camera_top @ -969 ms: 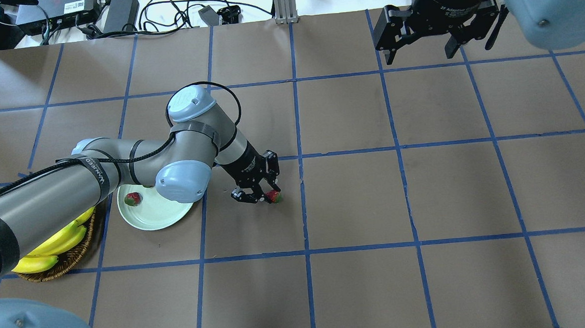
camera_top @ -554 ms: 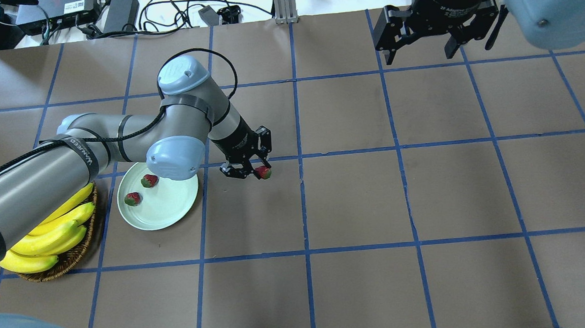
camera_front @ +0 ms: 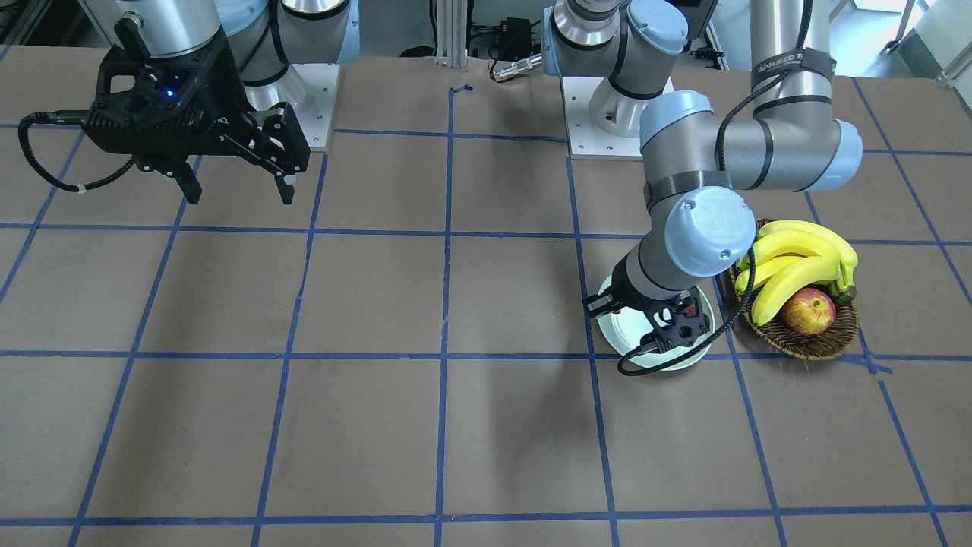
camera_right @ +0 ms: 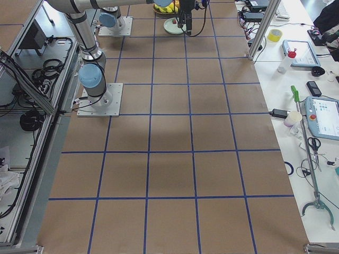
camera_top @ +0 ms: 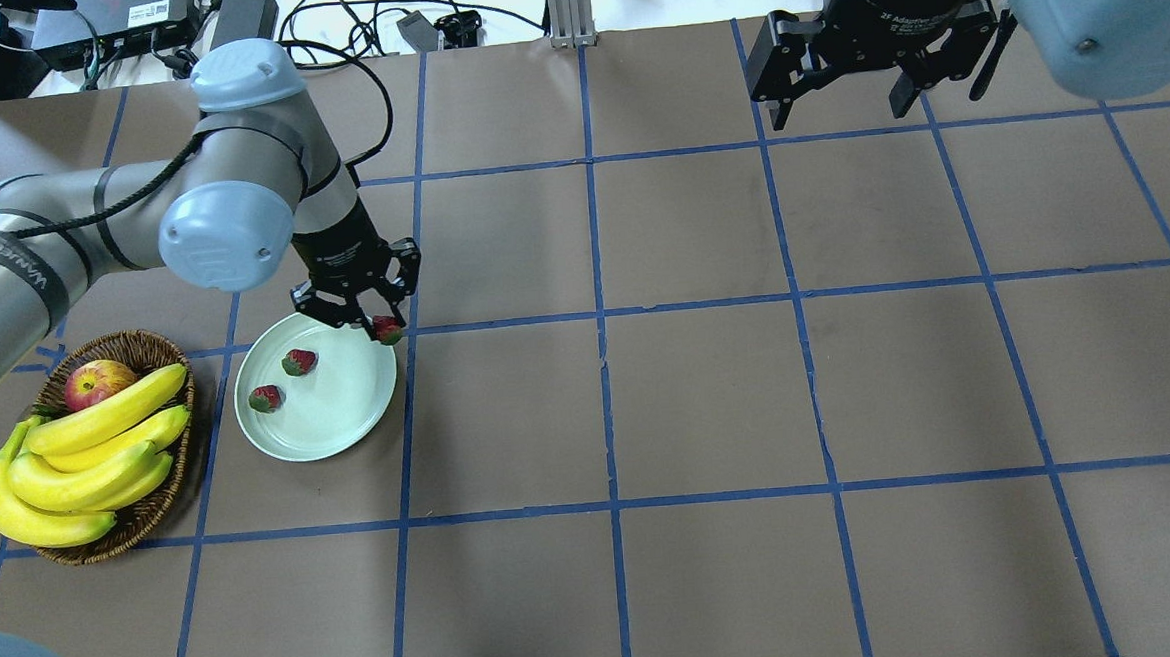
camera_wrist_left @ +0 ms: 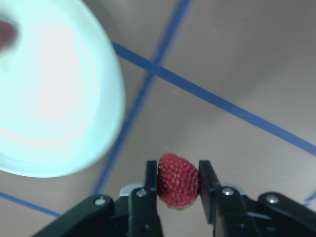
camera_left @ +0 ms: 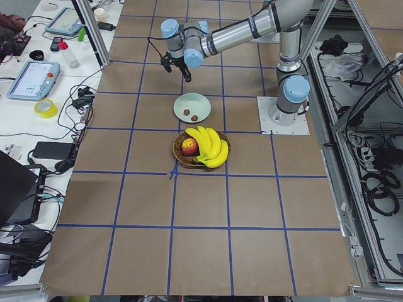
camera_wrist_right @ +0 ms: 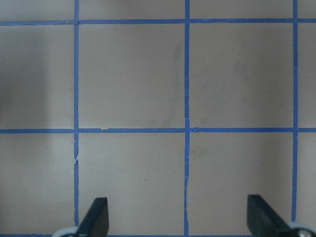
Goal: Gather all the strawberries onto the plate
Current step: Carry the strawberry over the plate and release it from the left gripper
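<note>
The pale green plate point(camera_top: 339, 411) lies left of centre with two strawberries point(camera_top: 298, 362) point(camera_top: 266, 397) resting on it. My left gripper point(camera_top: 370, 325) hangs over the plate's far right rim, shut on a third strawberry point(camera_top: 388, 330). The left wrist view shows that strawberry point(camera_wrist_left: 177, 180) pinched between both fingers, with the plate point(camera_wrist_left: 54, 98) to the left and bare table straight below. My right gripper point(camera_top: 839, 105) hovers open and holds nothing at the far right of the table. Only brown table and blue tape lines show between its fingertips point(camera_wrist_right: 96, 215).
A wicker basket point(camera_top: 135, 347) holding bananas point(camera_top: 81, 465) and an apple point(camera_top: 97, 382) sits just left of the plate. Cables and power bricks point(camera_top: 239, 26) lie beyond the table's far edge. Blue tape lines grid the brown table.
My left gripper has carried the strawberry from the table's middle leftward to the plate's far right rim. The arm has swung off the basket. The right arm has not moved.
</note>
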`<state>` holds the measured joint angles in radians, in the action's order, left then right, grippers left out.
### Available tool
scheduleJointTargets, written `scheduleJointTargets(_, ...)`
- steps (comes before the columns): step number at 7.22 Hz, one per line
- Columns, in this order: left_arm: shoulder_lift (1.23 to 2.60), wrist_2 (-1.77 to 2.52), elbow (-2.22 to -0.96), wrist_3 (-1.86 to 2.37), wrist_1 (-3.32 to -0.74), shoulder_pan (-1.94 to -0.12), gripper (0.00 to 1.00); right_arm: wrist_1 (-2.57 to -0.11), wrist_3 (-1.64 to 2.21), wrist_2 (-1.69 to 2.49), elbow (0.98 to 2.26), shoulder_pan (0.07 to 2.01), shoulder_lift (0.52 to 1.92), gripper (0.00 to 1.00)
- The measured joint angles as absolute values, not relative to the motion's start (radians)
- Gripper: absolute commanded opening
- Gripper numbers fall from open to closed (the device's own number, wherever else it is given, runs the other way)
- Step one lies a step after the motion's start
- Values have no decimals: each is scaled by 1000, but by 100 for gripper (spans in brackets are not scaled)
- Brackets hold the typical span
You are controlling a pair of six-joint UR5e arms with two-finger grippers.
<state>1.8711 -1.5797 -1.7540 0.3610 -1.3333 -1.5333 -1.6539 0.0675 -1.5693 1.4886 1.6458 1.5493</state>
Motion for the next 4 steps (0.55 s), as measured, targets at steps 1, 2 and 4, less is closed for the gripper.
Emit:
scheduleJointTargets(1,1866,-1612,-1768,288,-1358,-1501,0,-1655,67,-1569,1488,1646,1549,100)
scheduleJointTargets(2,1868,-1623,-1785,254,-1361,-1485,28,-1655,68,-1569,1488,1646,1549,100)
scheduleJointTargets(4,1885,-1626,-1801,192,-1279,-1476,82,-1655,67,-1568,1488,1649,1549,100)
